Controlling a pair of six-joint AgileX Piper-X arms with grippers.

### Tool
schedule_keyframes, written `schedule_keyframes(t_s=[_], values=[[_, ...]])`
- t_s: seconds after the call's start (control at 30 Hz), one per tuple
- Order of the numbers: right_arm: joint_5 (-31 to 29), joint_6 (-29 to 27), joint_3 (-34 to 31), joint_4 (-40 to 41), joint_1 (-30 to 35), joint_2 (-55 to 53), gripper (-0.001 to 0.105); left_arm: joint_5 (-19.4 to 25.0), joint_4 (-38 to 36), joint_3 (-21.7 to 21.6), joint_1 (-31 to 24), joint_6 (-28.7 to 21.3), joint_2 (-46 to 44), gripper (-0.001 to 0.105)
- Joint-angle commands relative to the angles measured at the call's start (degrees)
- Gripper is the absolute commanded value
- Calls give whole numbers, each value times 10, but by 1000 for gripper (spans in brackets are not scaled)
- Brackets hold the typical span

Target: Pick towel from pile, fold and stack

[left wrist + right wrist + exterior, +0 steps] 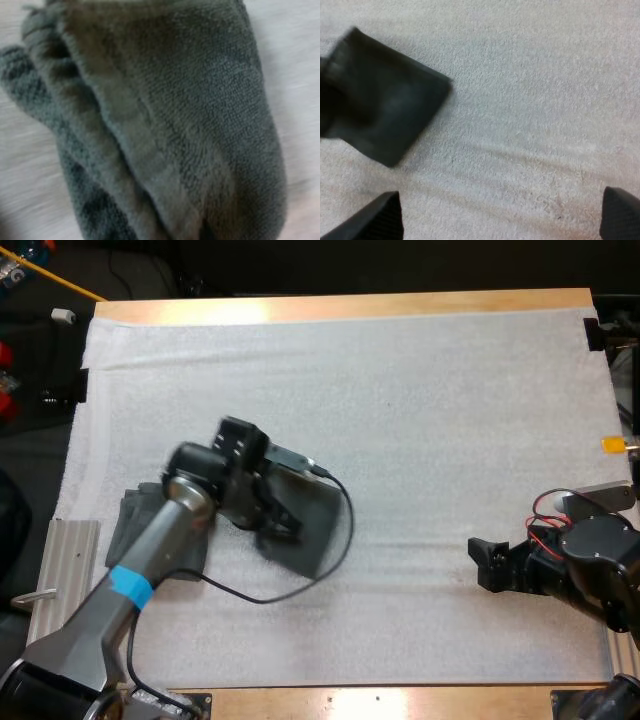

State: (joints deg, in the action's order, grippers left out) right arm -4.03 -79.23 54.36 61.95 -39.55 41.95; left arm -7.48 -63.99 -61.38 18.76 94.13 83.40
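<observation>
Risk: towel [318, 530] may bunch or drag over the mat [420, 400], because its layers look thick and loose in the left wrist view.
Towel: held in the air above the mat's left half, under the left arm; long axis seems to run left to right, with one corner pointing near-right.
Left end effector [282, 525]: holding the towel above the mat.
Right end effector [483, 565]: released, well apart from the towel.

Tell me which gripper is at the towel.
The left gripper, right over the dark grey-green towel; the right gripper stands open over bare white mat, apart from the towel.
</observation>
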Motion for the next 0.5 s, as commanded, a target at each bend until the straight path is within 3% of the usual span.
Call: schedule_keyframes(t_s=[0.0, 0.2, 0.47], values=[[4, -7, 2, 4, -1, -1, 77, 43, -32, -15, -12, -18, -6, 0], [4, -7, 2, 4, -1, -1, 77, 133, -108, -40, -70, -44, -15, 0], [4, -7, 2, 4, -1, -1, 77, 166, -127, -40, -135, -52, -41, 0]])
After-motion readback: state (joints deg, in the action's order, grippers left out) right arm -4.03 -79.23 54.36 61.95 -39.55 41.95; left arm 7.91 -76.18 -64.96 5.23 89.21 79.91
